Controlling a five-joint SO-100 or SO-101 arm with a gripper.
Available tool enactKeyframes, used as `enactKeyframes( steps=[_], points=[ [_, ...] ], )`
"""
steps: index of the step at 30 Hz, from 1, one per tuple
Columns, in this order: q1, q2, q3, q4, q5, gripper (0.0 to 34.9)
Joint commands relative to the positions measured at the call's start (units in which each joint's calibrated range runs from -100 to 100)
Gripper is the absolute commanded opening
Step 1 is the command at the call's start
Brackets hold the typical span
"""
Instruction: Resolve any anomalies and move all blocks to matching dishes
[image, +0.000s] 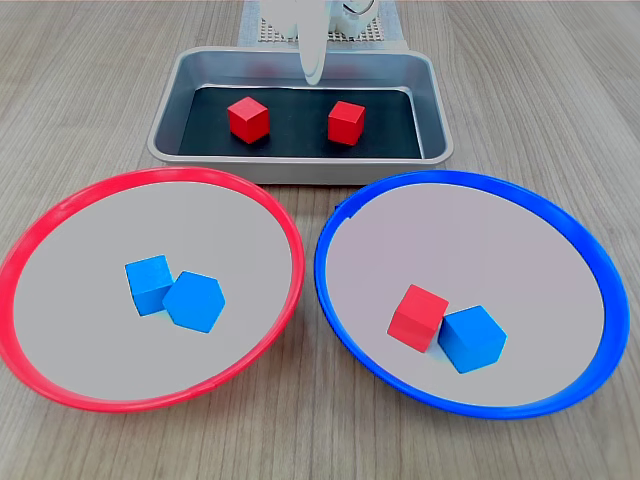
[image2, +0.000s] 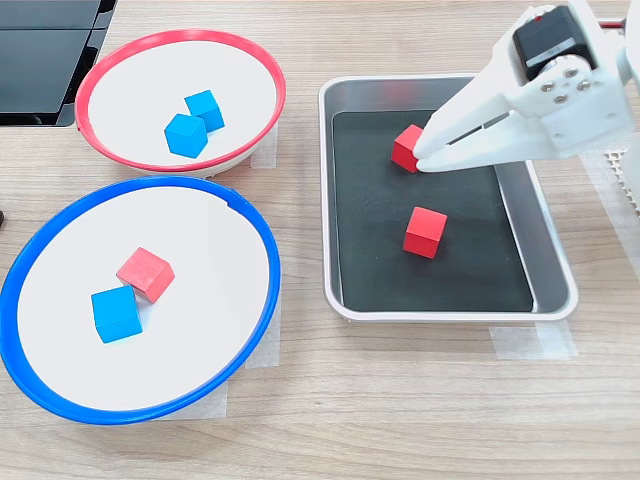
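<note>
Arm hanging over the tray, sorting not yet begun

The fingers (image2: 425, 158) are hovering over the silver tray (image2: 552, 262), tips nearly together and gripping nothing, just beside one red block (image2: 406, 147); a second red block (image2: 425, 231) is sitting nearby on the tray floor. Two blue blocks (image: 172, 292) are lying wrongly in the red-rimmed dish (image: 60, 215), while the blue-rimmed dish (image: 570, 215) is holding a red block (image: 417, 317) touching a blue one (image: 472, 338). Likely next: spreading the fingers, dropping around the nearer tray block, and carrying it to the red-rimmed dish.
</note>
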Motion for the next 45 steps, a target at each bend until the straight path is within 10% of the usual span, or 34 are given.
enactKeyframes(
  steps=[1, 26, 34, 45],
  points=[
    [0.2, -0.3, 0.0, 0.1, 0.2, 0.3],
    [-0.1, 8.6, -5.2, 2.6, 0.7, 0.3],
    [3.6, 35.6, -23.3, 6.5, 3.2, 10.9],
    [-9.2, 69.3, -41.1, 6.0, -6.3, 17.3]
  ],
)
